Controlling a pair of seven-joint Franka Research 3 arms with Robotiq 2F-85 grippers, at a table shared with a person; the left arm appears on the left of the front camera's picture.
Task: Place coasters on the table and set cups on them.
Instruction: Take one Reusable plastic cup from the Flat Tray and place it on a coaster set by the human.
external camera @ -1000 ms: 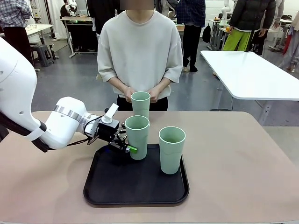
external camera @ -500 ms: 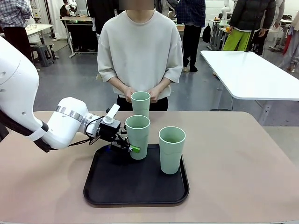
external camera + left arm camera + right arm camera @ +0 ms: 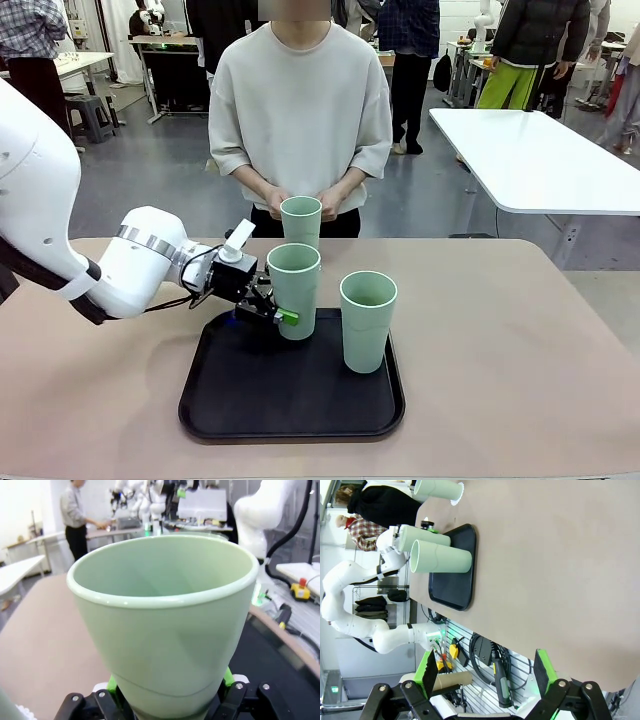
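- The left arm (image 3: 140,270) comes in low from the left, over bare table (image 3: 90,390), to the tray's far-left corner.
- The left gripper (image 3: 274,313) is clamped on the lower part of the held cup (image 3: 294,288). In the left wrist view its green pads (image 3: 112,684) press that cup (image 3: 165,620) from both sides just above the base, with the fingers spread only as wide as the cup.
- The held cup is upright over the far middle part of the black tray (image 3: 250,400). I cannot tell whether its base touches the tray.
- Just behind it, the far cup (image 3: 301,218) stands on the table in front of the person's hands (image 3: 330,200). In the right wrist view a scalloped white coaster (image 3: 459,491) shows under that cup's base.
- The right-hand cup (image 3: 367,322) stands upright on the tray near its right rim, close to the held cup but apart from it.
- Right of the tray, bare tabletop runs to the rounded far-right corner.
- The right gripper (image 3: 485,672) has its fingers spread wide with nothing between them. It sits near the table's edge, well apart from the tray.
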